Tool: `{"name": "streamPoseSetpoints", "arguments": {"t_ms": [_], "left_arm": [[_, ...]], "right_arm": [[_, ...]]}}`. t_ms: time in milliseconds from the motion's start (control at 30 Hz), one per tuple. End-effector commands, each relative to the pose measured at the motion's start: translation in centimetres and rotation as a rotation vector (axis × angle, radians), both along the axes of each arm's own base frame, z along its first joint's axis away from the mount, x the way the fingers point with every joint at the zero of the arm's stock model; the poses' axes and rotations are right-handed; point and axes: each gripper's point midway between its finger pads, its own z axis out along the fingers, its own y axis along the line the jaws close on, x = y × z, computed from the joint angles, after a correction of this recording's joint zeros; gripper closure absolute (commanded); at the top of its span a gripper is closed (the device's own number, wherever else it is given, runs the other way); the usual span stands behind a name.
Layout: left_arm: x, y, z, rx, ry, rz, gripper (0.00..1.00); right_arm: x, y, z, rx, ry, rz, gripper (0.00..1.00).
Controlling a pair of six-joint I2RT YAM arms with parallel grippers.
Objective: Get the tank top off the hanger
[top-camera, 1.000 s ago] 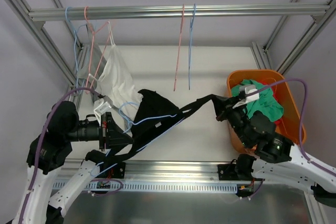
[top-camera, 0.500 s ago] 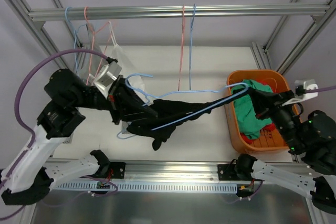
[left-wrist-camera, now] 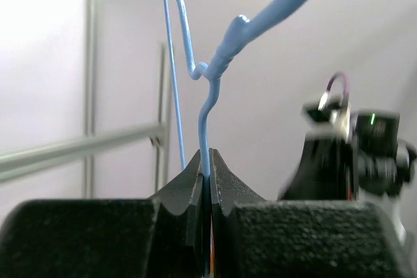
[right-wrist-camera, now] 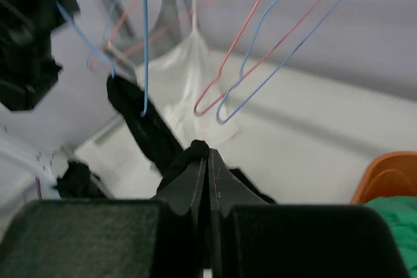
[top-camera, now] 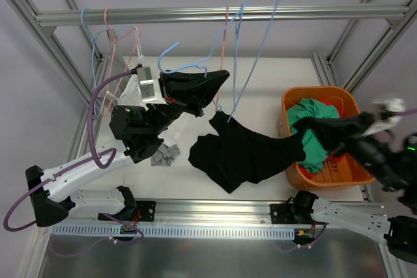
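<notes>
While we clamp the light-blue wire hanger (left-wrist-camera: 215, 76) in the left gripper (left-wrist-camera: 205, 167), the right gripper (right-wrist-camera: 203, 154) pinches the black fabric tank top (top-camera: 247, 154). It stretches over the table's (top-camera: 273, 76) middle toward the right-edge orange plastic basket (top-camera: 287, 105), with one strap seemingly not yet unhooked.

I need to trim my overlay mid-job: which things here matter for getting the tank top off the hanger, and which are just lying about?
In the job: black tank top, blue hanger, left claw pinching the hanger, right claw pinching the top.
Lying about: orange basket, green garment, gray cloth, pink hanger.
</notes>
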Motion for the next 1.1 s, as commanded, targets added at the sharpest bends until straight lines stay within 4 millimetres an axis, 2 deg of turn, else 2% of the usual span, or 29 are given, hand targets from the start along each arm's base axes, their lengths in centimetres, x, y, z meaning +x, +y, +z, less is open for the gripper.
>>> {"name": "streamPoseSetpoints", "arguments": {"t_ms": [0,67,133,167,233,267,300,367,433,467,533,567,600,667,700,733,767,800,833,867,900,1000,1033,1067], "left_arm": [[-1.8,7.5,6.4,-0.443,-0.154,0.100,1.00],[-2.1,7.4,6.1,-0.450,-0.162,0.079,1.00],[-2.1,6.6,5.5,-0.387,-0.147,0.064,1.00],[-3.1,7.1,5.7,-0.377,-0.174,0.048,1.00],[-3.5,7.3,4.8,-0.341,-0.177,0.050,1.00],[-4.7,8.6,5.1,-0.346,-0.210,0.045,1.00],[-4.9,8.7,4.5,-0.319,-0.209,0.049,1.00],[-4.9,9.3,3.4,-0.201,-0.172,0.093,1.00],[-3.3,10.4,2.3,-0.120,-0.064,0.179,1.00],[-1.7,11.2,0.2,-0.034,0.055,0.259,1.00],[-0.6,12.8,-2.2,0.041,0.154,0.337,1.00],[0.6,12.4,-5.6,0.171,0.237,0.384,1.00],[1.8,13.5,-7.1,0.187,0.327,0.457,1.00],[2.6,14.2,-10.0,0.260,0.399,0.512,1.00],[2.9,14.3,-12.0,0.311,0.448,0.535,1.00],[2.9,14.6,-13.0,0.334,0.473,0.540,1.00],[2.9,14.6,-13.8,0.353,0.499,0.542,1.00],[2.8,14.6,-15.4,0.394,0.553,0.537,1.00],[2.8,14.5,-16.2,0.419,0.580,0.535,1.00],[2.7,14.4,-16.7,0.439,0.601,0.528,1.00],[2.7,13.9,-18.2,0.483,0.649,0.518,1.00],[3.2,13.2,-19.2,0.524,0.705,0.525,1.00],[3.8,12.4,-20.4,0.580,0.729,0.545,1.00],[4.2,12.3,-19.1,0.568,0.734,0.559,1.00]], "right_arm": [[1.1,10.5,-9.0,-0.235,0.209,0.222,1.00],[2.0,12.4,-11.9,-0.232,0.229,0.219,1.00],[2.7,12.6,-13.3,-0.213,0.266,0.179,1.00],[2.9,12.7,-14.3,-0.222,0.278,0.169,1.00],[2.8,12.8,-15.0,-0.228,0.287,0.174,1.00],[2.8,12.9,-15.3,-0.233,0.292,0.179,1.00],[2.7,13.2,-16.1,-0.252,0.303,0.186,1.00],[2.8,13.3,-17.2,-0.271,0.323,0.185,1.00],[3.1,13.1,-19.3,-0.303,0.351,0.155,1.00],[3.2,13.1,-21.1,-0.318,0.379,0.142,1.00],[3.2,13.7,-22.4,-0.309,0.396,0.155,1.00],[3.1,14.0,-23.0,-0.301,0.412,0.161,1.00],[2.8,14.2,-24.8,-0.323,0.439,0.174,1.00],[2.8,14.8,-26.1,-0.323,0.467,0.179,0.99],[2.9,14.8,-26.8,-0.329,0.483,0.168,0.86],[3.1,14.6,-27.8,-0.343,0.503,0.149,0.65],[3.1,14.5,-28.0,-0.342,0.508,0.139,0.38],[3.4,14.1,-28.2,-0.336,0.512,0.111,0.02],[3.4,13.9,-28.5,-0.335,0.511,0.098,0.00],[3.6,13.5,-28.0,-0.314,0.498,0.086,0.01],[3.7,13.0,-27.9,-0.306,0.491,0.064,0.01],[4.0,12.0,-27.1,-0.290,0.474,0.032,0.01],[4.0,11.9,-27.0,-0.296,0.476,0.030,0.00],[4.0,11.8,-26.8,-0.293,0.475,0.029,0.01]]}}
